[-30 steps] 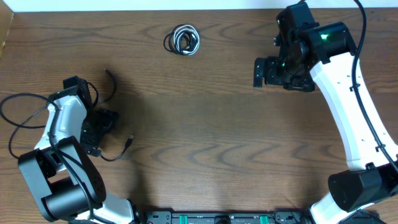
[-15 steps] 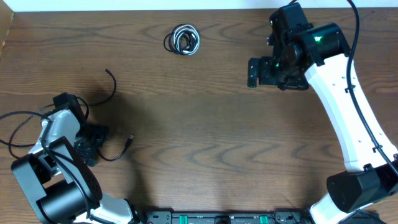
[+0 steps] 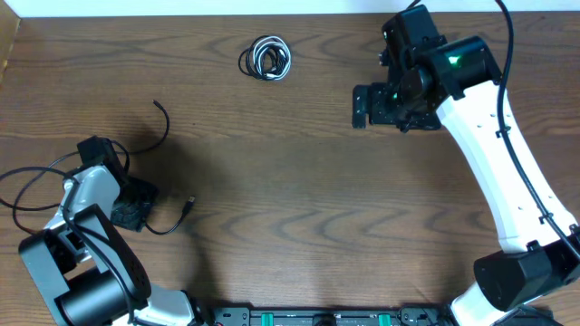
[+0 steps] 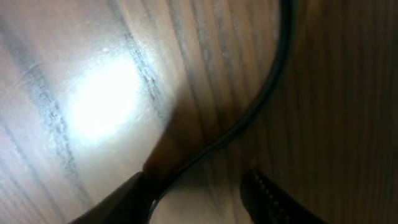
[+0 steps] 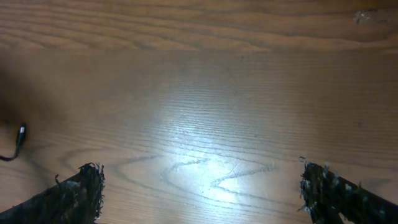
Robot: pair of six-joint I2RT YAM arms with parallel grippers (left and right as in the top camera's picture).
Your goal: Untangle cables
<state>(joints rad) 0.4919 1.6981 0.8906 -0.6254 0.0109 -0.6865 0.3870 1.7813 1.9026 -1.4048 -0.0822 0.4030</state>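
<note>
Right gripper (image 3: 362,107) has slid a little left across the far side of the table (image 3: 299,181), toward the bundle (image 3: 265,59). It hangs above bare wood, jaws spread wide, nothing between them.

Left gripper (image 3: 127,206) has drawn back to the near left and its jaws have come partway in. The wrist view shows a loose black cable (image 4: 252,112) curving across the gap, close to one finger (image 4: 121,200). The gap is wider than the cable, so no clamp yet as far as I can see.

Bundle has not moved: far side, left of centre, well apart from both grippers.

Reading for the task: one black strand lies free at the left. Its small plug (image 3: 190,204) is near the left gripper and its other end (image 3: 156,104) is farther up the table. The coil is the work left, and the right arm looks to be heading for it.

Materials:
- Table is dark wood veneer with long wavy grain and lamp glare in both wrist views.
- Bundle is a tight round coil of thin white and black strands.
- Loose cable is thin, smooth and limp, lying in easy curves.
- Thicker arm cord (image 3: 23,181) loops at the left edge and is not part of the job.
</note>
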